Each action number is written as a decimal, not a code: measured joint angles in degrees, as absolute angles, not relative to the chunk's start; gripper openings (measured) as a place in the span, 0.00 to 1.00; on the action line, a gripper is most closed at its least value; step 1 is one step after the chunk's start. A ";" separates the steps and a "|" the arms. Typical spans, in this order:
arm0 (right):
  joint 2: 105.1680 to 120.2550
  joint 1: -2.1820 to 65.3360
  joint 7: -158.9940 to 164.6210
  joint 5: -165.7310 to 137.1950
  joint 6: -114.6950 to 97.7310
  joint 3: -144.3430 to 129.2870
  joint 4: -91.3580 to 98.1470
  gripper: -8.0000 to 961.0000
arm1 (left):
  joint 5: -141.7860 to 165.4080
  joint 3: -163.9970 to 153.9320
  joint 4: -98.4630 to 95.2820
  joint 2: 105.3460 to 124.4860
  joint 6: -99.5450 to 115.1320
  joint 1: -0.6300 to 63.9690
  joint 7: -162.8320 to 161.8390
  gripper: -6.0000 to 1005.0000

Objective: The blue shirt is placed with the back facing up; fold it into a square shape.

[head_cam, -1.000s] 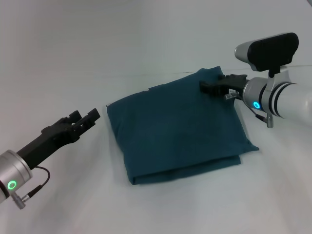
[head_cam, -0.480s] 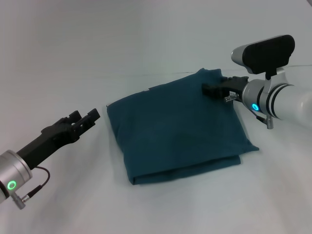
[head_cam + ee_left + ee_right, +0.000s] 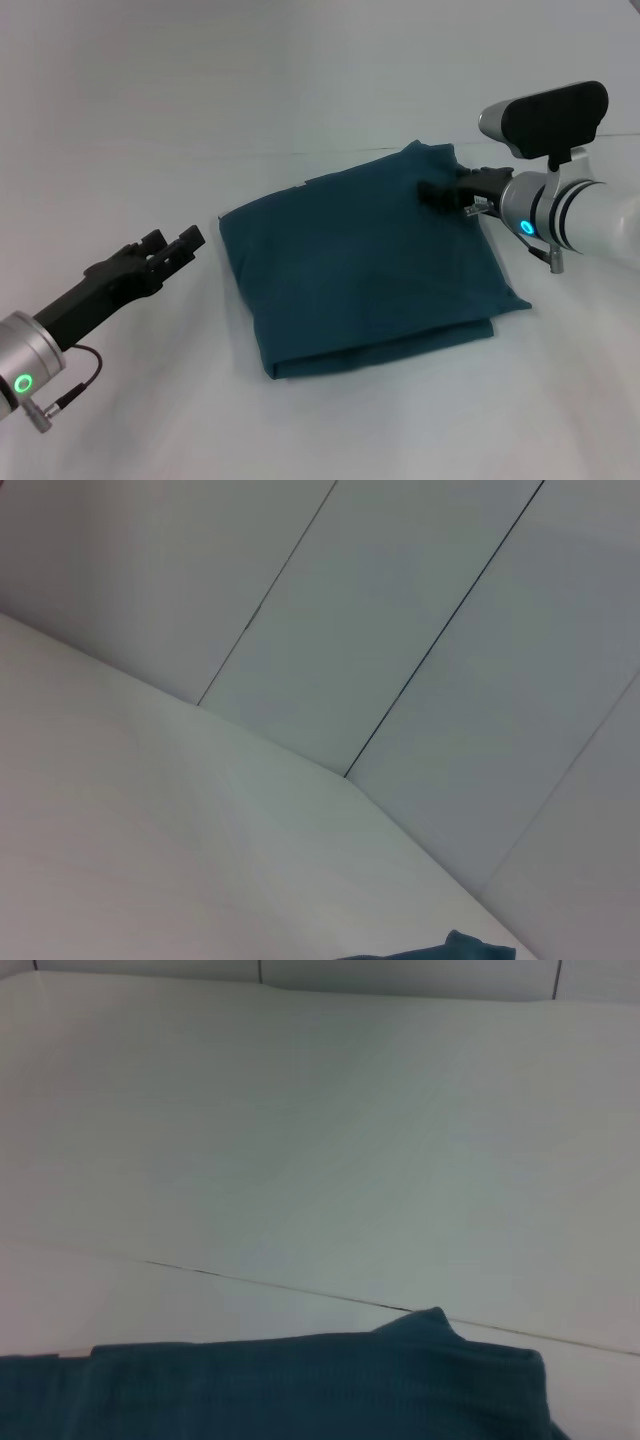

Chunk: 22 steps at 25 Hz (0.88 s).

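On the left of the white surface (image 3: pixel 330 90), we see the left gripper (image 3: pixel 172 247) hovering just beside the shirt's left edge, apart from the cloth. Its jaws are wide open, and they hold nothing.

At the centre lies the blue shirt (image 3: pixel 365 265), folded into a roughly square, layered bundle resting flat on the surface. The near edge shows stacked layers that are slightly offset.

On the right, the right gripper (image 3: pixel 437 190) sits at the shirt's far right corner, over or touching the fabric. We cannot tell whether its jaws are parted, but they are not clamped on cloth.

We judge the fold nearly complete. If the right gripper withdraws while fabric is caught, the top layer could drag and spoil the square. A low left-arm sweep could disturb the left edge.
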<state>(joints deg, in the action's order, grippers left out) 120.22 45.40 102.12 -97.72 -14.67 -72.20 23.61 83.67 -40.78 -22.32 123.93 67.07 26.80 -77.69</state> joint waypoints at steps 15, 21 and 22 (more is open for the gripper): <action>119.35 37.95 101.80 -93.32 -31.36 -63.03 36.19 0.67 | 83.67 -40.70 -22.53 123.58 64.01 28.50 -81.69 0.75; 117.20 36.45 102.01 -93.34 -49.96 -52.18 36.96 0.67 | 84.10 -41.20 -22.21 123.57 58.88 30.97 -84.96 0.75; 116.68 36.29 102.41 -93.39 -52.33 -51.44 36.97 0.67 | 84.13 -41.27 -22.21 123.49 58.34 31.43 -85.59 0.75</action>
<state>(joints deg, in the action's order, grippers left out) 116.68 36.29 102.41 -93.39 -52.33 -51.44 36.97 84.13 -41.27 -22.21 123.49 58.34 31.43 -85.59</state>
